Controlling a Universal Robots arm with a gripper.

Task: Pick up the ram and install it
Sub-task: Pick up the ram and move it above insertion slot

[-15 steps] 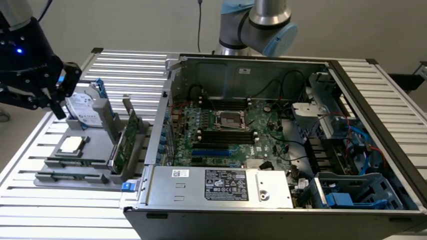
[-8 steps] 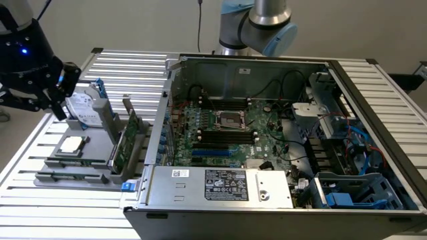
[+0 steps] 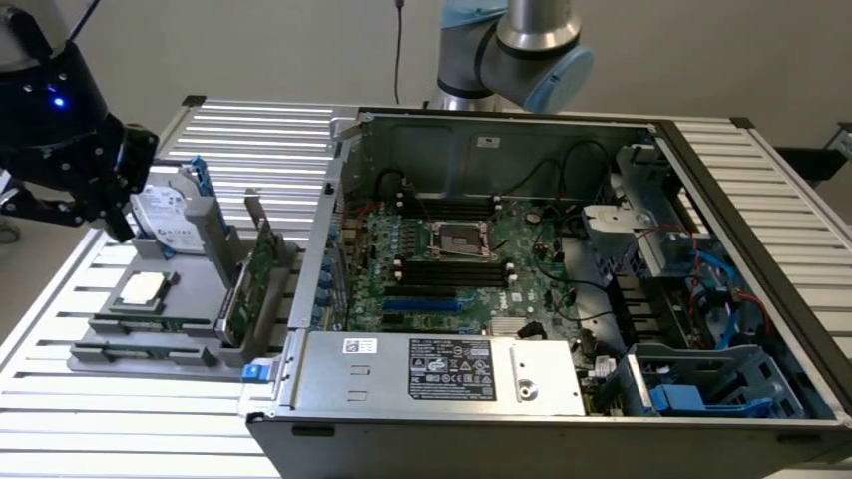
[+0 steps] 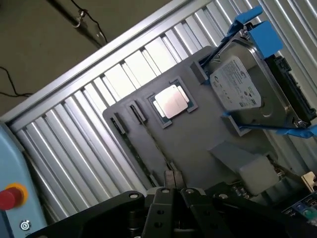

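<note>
Wrist view: gripper [image 4: 173, 192] pinched shut, empty, near ram [image 4: 154, 146] in tray [image 4: 208, 130]; descending closed risks jamming onto the stick, not straddling it.

No legible text or signs

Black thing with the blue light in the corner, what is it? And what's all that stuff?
That's the end of a robot arm. Its gripper is the part that grabs. One picture comes from a camera off the arm, the other from a camera on the robot's wrist. On the ribbed metal table sits a grey tray with a silver boxy hard drive with blue rails, a square silver chip and a long thin green ram stick. Beside it stands an open computer case. The gripper is shut, holding nothing, near the tray.
</note>
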